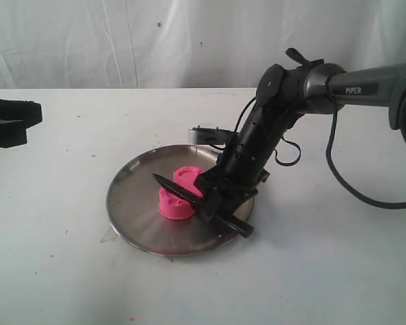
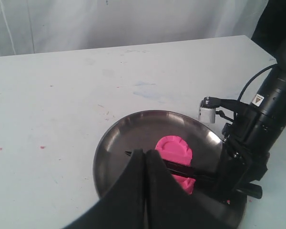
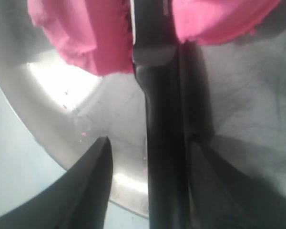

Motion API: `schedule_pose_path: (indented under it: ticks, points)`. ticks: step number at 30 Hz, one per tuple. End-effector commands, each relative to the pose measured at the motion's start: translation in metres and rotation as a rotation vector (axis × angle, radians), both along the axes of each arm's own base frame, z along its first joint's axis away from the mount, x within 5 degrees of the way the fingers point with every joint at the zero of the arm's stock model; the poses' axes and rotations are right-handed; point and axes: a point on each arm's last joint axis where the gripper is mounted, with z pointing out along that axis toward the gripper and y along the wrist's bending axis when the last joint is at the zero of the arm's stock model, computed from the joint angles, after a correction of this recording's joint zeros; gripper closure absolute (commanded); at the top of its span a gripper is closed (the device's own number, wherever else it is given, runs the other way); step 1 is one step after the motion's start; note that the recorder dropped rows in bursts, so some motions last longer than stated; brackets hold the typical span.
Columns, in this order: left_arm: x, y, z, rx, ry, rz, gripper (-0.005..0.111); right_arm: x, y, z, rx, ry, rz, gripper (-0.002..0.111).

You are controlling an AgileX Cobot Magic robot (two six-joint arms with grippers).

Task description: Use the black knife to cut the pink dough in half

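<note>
- The metal plate (image 1: 132, 227) lies on the table (image 1: 54, 271).
- My right pincer (image 3: 148, 143) is released around the black knife (image 1: 178, 190) handle, a gap on one side.
- The knife lies on the plate between two pink dough (image 1: 174, 206) pieces.

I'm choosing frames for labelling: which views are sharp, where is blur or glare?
Exterior view: sharp, evenly lit. Left wrist view: sharp behind, but the blurred dark left pincer hides part of the pink dough. Right wrist view: soft focus, glare on the plate beside the black knife.
</note>
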Motion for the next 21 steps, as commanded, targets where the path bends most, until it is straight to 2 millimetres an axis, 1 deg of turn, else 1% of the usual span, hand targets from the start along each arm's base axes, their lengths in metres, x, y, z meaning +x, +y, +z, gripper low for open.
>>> schedule_pose_path:
  ticks: [1,4,9,12,15,16,18,21]
  points:
    - [-0.002,-0.001,0.000,-0.015,0.002,-0.008,0.107,0.004,-0.003,0.019,0.009,-0.079,-0.019,0.062]
    - [-0.002,-0.001,0.000,-0.016,0.003,-0.010,0.107,0.004,-0.006,0.022,-0.026,-0.102,-0.011,0.062]
    - [-0.003,-0.001,0.000,-0.017,0.005,-0.016,0.107,0.007,-0.015,0.026,-0.126,-0.157,-0.016,0.058]
    - [-0.003,-0.001,0.000,-0.017,0.005,-0.016,0.107,0.009,-0.016,0.040,-0.119,-0.215,-0.035,0.058]
    - [-0.003,-0.002,0.000,-0.021,0.007,-0.018,0.107,0.008,-0.015,0.060,-0.076,-0.274,-0.063,0.059]
    - [-0.003,-0.002,0.000,-0.022,0.009,-0.022,0.107,0.007,-0.014,0.069,-0.051,-0.294,-0.077,0.061]
    - [-0.003,-0.002,0.000,-0.023,0.010,-0.026,0.107,0.004,-0.013,0.080,-0.014,-0.320,-0.106,0.066]
    - [-0.003,-0.002,0.000,-0.019,0.007,-0.023,0.107,-0.004,-0.016,0.095,0.030,-0.368,-0.149,0.082]
